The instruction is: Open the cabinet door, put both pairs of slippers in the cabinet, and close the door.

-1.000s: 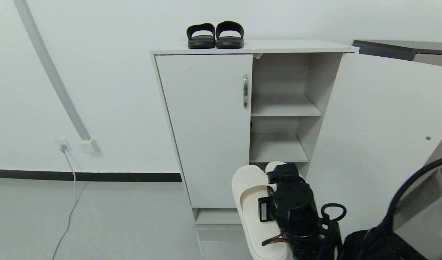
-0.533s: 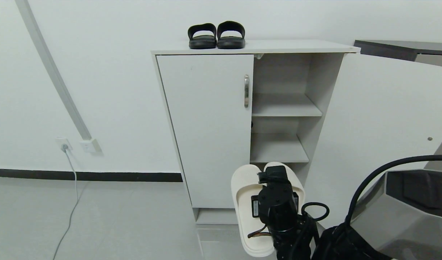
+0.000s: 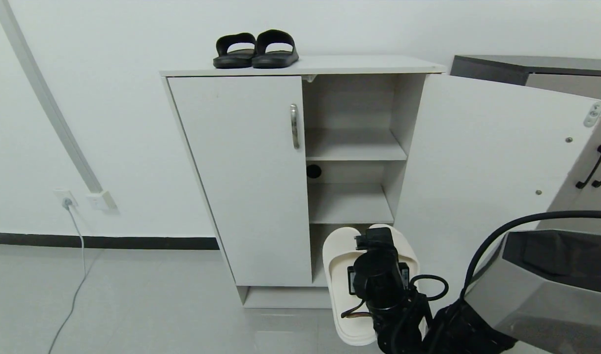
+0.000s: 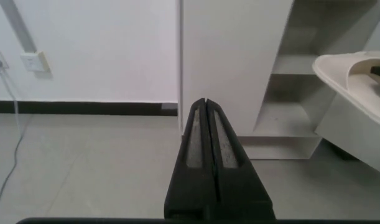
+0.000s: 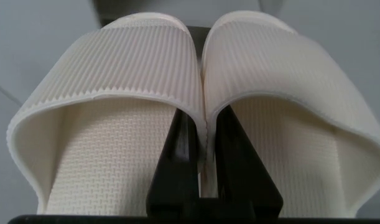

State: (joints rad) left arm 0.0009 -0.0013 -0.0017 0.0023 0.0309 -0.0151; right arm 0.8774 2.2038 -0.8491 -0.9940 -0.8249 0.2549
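A pair of black slippers [image 3: 255, 49] stands on top of the white cabinet [image 3: 241, 172], above its closed left door. The right door [image 3: 477, 172] is swung wide open, baring two shelves [image 3: 354, 147] and a bottom compartment. My right gripper [image 3: 374, 246] is shut on a pair of white slippers [image 3: 339, 265], held low in front of the bottom compartment. In the right wrist view its fingers [image 5: 177, 149] pinch the two inner edges of the white slippers [image 5: 115, 124] together. My left gripper [image 4: 206, 109] is shut with nothing in it, low over the floor and facing the closed left door.
A grey cabinet with black handles [image 3: 595, 167] stands right behind the open door. On the wall to the left are a socket with a cable [image 3: 64, 199] running down to the floor and a slanted conduit [image 3: 44, 98]. Bare floor lies left of the cabinet.
The whole head picture has shifted, so the camera moved: the cabinet sits further left and the open door shows fully. The right gripper turned slightly, keeping hold of the white slippers.
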